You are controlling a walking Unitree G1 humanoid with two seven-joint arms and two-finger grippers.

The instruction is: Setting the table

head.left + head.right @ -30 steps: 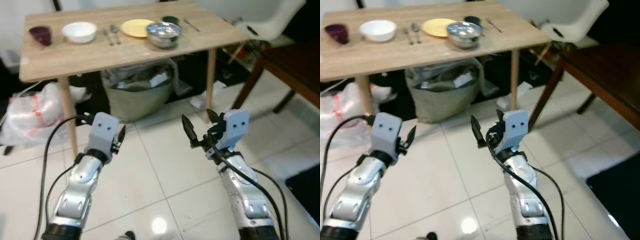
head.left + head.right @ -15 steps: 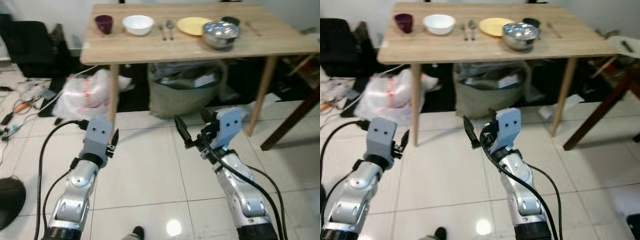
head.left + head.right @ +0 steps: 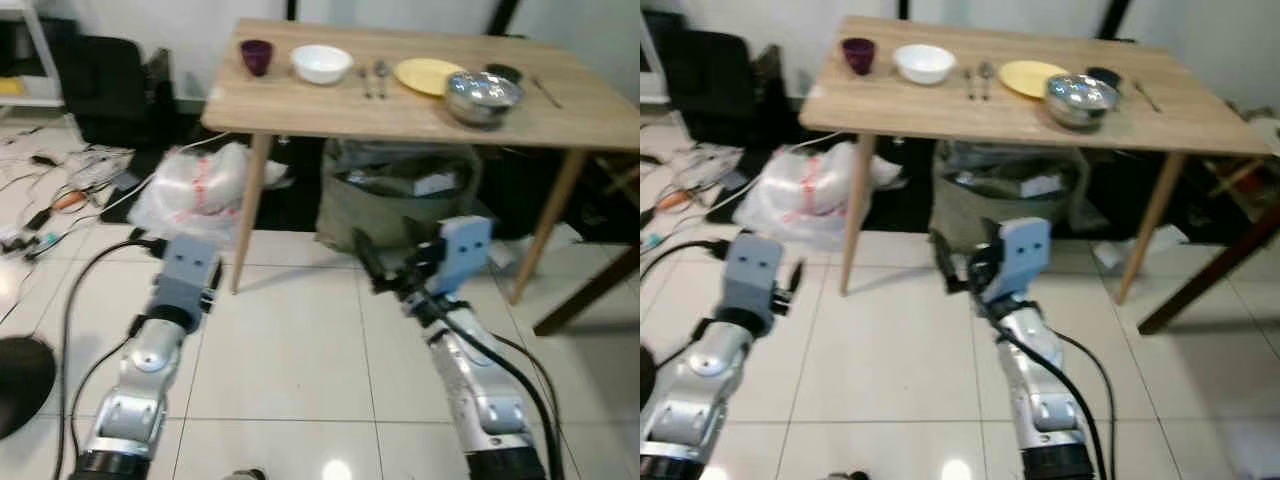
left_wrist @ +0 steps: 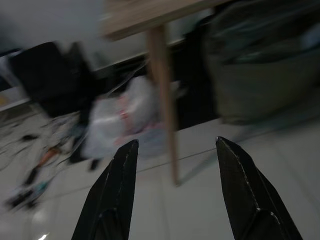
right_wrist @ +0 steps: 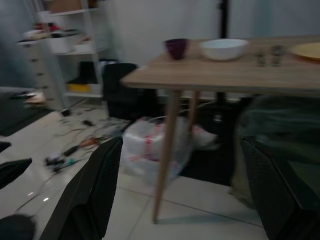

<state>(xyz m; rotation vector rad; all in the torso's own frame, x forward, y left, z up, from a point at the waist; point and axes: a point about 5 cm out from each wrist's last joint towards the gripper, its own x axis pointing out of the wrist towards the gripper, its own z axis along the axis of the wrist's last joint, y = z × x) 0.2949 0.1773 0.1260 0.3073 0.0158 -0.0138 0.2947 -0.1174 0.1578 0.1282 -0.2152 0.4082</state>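
**Tableware laid out on the wooden table**

A light wooden rectangular table (image 3: 330, 105) on slim wooden legs spans the upper part of the head views. Along its far side, running left to right across the frame, stand a small dark purple cup (image 3: 256, 55), upright, then a white round bowl (image 3: 321, 63), also upright. Next lie two pieces of metal cutlery (image 3: 374, 76), side by side and close together, pointing towards the near edge. Just right of them sits a flat yellow round plate (image 3: 424, 75). A shiny steel bowl (image 3: 483, 96) stands nearer the front edge, touching or overlapping the plate's right rim. Behind it is a small dark dish (image 3: 501, 72), and at the far right a single metal utensil (image 3: 546, 92) lies at a slant.
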